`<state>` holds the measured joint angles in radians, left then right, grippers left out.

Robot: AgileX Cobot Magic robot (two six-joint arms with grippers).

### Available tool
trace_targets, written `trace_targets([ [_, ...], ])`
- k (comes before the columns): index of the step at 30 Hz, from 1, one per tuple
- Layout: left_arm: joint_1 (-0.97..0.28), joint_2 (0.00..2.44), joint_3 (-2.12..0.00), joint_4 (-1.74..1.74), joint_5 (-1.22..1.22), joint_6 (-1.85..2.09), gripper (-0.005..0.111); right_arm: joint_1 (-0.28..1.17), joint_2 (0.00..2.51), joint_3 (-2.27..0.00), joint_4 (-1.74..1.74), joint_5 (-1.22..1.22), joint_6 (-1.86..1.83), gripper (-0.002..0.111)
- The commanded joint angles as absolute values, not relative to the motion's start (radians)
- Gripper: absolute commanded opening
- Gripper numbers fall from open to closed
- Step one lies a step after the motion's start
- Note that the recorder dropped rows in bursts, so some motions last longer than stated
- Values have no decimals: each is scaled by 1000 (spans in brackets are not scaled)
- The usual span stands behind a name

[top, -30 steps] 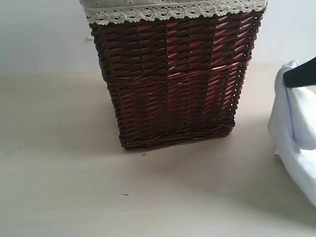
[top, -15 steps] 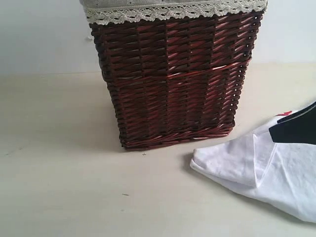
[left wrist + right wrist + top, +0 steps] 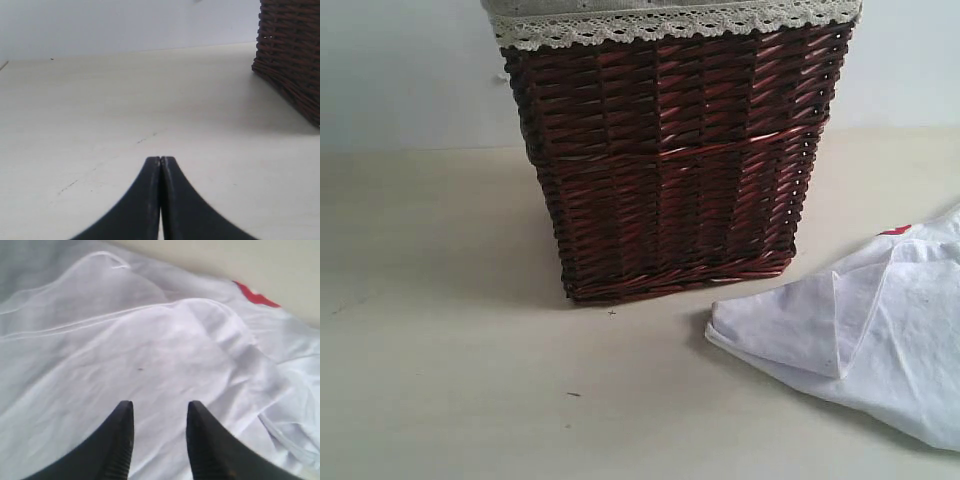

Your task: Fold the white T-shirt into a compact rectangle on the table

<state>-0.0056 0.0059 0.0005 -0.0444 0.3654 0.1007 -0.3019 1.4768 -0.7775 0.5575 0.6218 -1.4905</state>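
On the left, the left gripper [image 3: 160,165] hangs over the bare table [image 3: 450,400], jaws pressed together and empty. The wicker basket [image 3: 670,160] stands mid-scene. At near right the white T-shirt [image 3: 860,340] lies rumpled. The right gripper [image 3: 159,412] hovers above it, jaws narrowly apart, holding nothing. The step looks like laying out; next calls for pinching an edge and spreading it flat.

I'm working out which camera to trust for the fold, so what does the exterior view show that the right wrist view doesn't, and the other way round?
Only the exterior view shows the dark wicker basket with its lace trim, standing on the table. Only the right wrist view shows the right pincer, jaws apart with nothing between them. Both show the white T-shirt lying rumpled, a bit of red print at its edge, and some of the pale table beyond it.
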Motion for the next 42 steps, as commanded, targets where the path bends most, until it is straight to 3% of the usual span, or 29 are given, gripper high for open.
trace_targets([
  [1, -12, 0, 0, -45, 359, 99, 0, -305, 1570, -776, 585, 579, -1425, 34],
  [10, -12, 0, 0, -45, 359, 99, 0, -303, 1744, -776, 589, 615, -1353, 1],
  [17, -12, 0, 0, -45, 359, 99, 0, -256, 1792, -776, 566, 727, -1306, 0],
  [22, -12, 0, 0, -45, 359, 99, 0, -101, 1794, -776, 580, 787, -1323, 0],
  [28, -12, 0, 0, -45, 359, 99, 0, 114, 1788, -776, 736, 640, -1321, 0],
  [31, -12, 0, 0, -45, 359, 99, 0, 82, 1675, -776, 627, 536, -1258, 0],
  [34, -12, 0, 0, -45, 359, 99, 0, -79, 1564, -776, 557, 376, -1244, 0],
  [37, -12, 0, 0, -45, 359, 99, 0, -209, 1645, -776, 532, 286, -1254, 0],
  [42, -12, 0, 0, -45, 359, 99, 0, -202, 1796, -776, 517, 329, -1246, 0],
])
